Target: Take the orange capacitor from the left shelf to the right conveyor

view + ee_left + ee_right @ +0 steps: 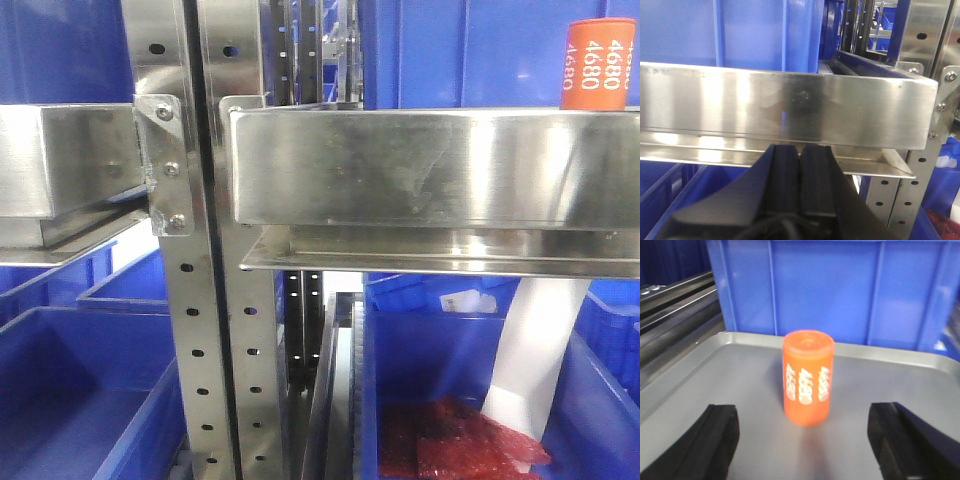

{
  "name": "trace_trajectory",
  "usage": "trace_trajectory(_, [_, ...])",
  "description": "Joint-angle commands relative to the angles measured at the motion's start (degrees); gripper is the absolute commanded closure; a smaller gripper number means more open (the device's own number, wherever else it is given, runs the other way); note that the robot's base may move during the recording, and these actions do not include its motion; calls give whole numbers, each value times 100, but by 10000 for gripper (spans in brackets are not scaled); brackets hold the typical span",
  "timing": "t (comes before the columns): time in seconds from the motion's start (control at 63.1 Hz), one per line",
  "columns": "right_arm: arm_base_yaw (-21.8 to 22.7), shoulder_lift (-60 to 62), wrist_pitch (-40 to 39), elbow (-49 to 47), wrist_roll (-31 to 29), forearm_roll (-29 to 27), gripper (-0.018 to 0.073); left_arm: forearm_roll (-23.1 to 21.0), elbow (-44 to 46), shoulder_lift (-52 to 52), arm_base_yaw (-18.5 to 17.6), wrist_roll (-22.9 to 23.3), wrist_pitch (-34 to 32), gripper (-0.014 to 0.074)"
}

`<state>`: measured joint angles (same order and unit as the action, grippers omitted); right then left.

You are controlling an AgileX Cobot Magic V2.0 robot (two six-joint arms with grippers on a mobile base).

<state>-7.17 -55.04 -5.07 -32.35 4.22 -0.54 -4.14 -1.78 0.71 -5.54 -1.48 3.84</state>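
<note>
Right wrist-mounted view shows the orange capacitor (808, 377) standing upright on the grey bench (730, 375) of the right shelf (400, 170), with a blue bin (840, 290) at its 12 o'clock. The right hand (805, 437) is spread wide and empty, its fingers at the cylinder's 8 and 4 o'clock, touching nothing. The left hand (800, 175) has its pads pressed together on nothing. The capacitor looks rigid, light, smooth and probably slippery, and easy to topple. It is best pinched at mid-height across its printed side.

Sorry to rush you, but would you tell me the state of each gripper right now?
Left gripper: shut, holding nothing.
Right gripper: open, with the orange capacitor upright just ahead, not gripped.
</note>
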Motion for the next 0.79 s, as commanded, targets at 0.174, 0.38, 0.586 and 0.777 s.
trace_trajectory(0.174, [56, -1250, -2202, -234, 3, -37, -64, -10, 27, 65, -42, 8, -520, 723])
trace_trajectory(0.38, [116, -1842, -2605, -497, 557, -37, -64, -10, 27, 65, -42, 8, -520, 723])
trace_trajectory(0.586, [120, -2390, -2864, -641, 557, -37, -64, -10, 27, 65, -42, 8, -520, 723])
trace_trajectory(0.777, [220, -2853, -3306, -647, 557, -37, -63, -10, 27, 65, -42, 8, -520, 723])
